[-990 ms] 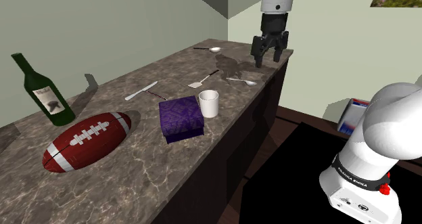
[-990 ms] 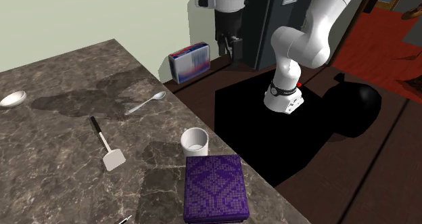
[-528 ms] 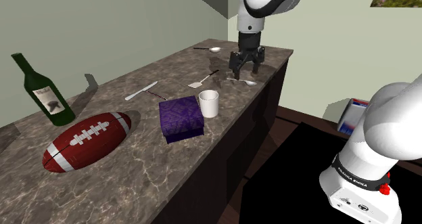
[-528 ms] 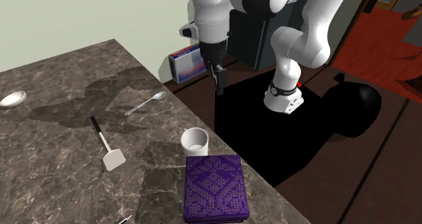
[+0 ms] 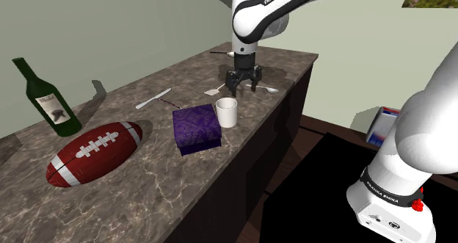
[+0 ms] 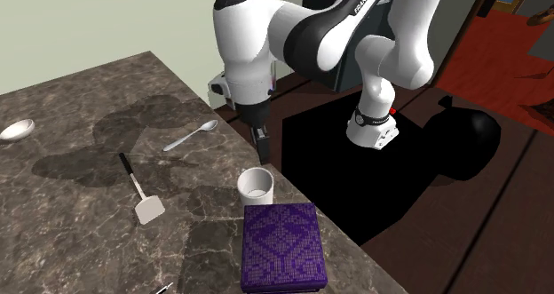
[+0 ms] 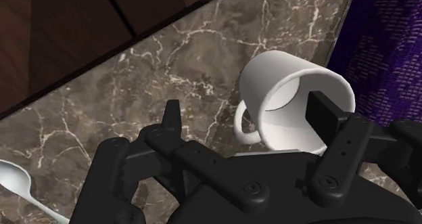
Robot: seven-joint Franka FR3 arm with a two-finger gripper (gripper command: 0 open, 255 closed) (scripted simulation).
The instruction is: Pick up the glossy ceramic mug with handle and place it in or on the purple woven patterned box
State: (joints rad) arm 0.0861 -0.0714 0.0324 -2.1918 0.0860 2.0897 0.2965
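Wrist view first: we see the mug (image 7: 291, 101), plain white and upright on the marbled desk (image 7: 182, 53), its handle turned toward the gripper (image 7: 247, 111). The gripper's fingers stand wide apart and hold nothing. One fingertip (image 7: 323, 114) covers part of the mug's wall, so we cannot tell whether it touches there. Just past the mug lies the purple box (image 7: 385, 47), cut off by the picture's edge. A spoon (image 7: 17, 182) near the other finger is likewise cut off.

In the shoulder view the gripper (image 5: 243, 84) hangs above the desk (image 5: 147, 177), just beyond the mug (image 5: 226, 112), and hides part of the handle of a spatula (image 5: 213, 92). The mug stands just beside the purple box (image 5: 197, 129); whether they touch, we cannot make out. Farther along the desk lie a football (image 5: 94, 153) and a dark green bottle (image 5: 48, 98).

In the second exterior view the gripper (image 6: 263, 148) points down near the desk's edge, above and apart from the mug (image 6: 256, 186). From this side we cannot make out the mug's handle. The purple box (image 6: 280, 246) shows a woven pattern on its top. The spatula (image 6: 139, 194) and the spoon (image 6: 191, 136) lie well apart from it.
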